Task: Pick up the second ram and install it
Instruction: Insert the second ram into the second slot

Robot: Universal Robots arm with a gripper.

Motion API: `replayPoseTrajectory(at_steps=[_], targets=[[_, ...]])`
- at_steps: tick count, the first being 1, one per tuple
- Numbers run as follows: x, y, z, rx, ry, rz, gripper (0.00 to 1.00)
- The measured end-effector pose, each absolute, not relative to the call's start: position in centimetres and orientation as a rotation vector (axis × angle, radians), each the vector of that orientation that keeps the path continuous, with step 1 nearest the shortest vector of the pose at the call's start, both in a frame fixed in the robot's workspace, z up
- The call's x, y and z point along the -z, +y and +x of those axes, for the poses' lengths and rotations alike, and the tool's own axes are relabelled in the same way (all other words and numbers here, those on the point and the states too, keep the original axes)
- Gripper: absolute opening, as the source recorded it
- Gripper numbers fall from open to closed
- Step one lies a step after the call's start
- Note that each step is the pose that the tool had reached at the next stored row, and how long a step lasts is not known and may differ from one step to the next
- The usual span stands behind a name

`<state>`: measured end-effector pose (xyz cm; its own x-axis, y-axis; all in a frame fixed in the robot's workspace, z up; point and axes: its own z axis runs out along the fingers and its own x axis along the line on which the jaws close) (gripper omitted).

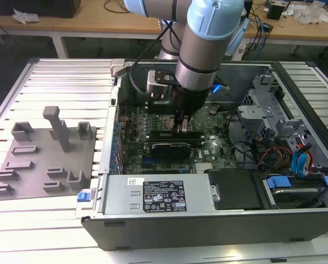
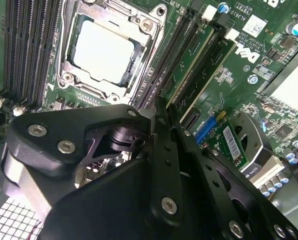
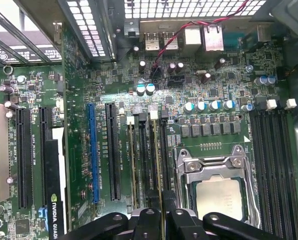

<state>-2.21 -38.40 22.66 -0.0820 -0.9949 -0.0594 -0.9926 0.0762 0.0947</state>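
Observation:
My gripper (image 1: pixel 181 126) reaches down into the open computer case, onto the motherboard (image 1: pixel 132 124) beside the processor socket (image 1: pixel 162 125). In the first wrist view its black fingers (image 3: pixel 148 220) stand close together, and the second ram (image 3: pixel 158 155) runs edge-on as a thin green stick into the narrow gap between them, along the memory slots. In the second wrist view the gripper (image 2: pixel 161 107) sits over the slots next to the socket (image 2: pixel 106 50), with a green stick (image 2: pixel 188 67) standing in a slot right beside the fingertips.
A grey holder tray (image 1: pixel 43 159) with upright posts lies outside the case, at the exterior view's left. Inside are a graphics card (image 1: pixel 166 147), a power supply (image 1: pixel 158 195), drive cages and cables (image 1: pixel 273 132). The case walls close in around the arm.

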Motion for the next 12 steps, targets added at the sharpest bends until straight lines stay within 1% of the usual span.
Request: replayPoseTrajectory(at_steps=[12], targets=[[-22.13, -38.32, -2.19, 0.172, -2.29, 2.114, 0.11]])
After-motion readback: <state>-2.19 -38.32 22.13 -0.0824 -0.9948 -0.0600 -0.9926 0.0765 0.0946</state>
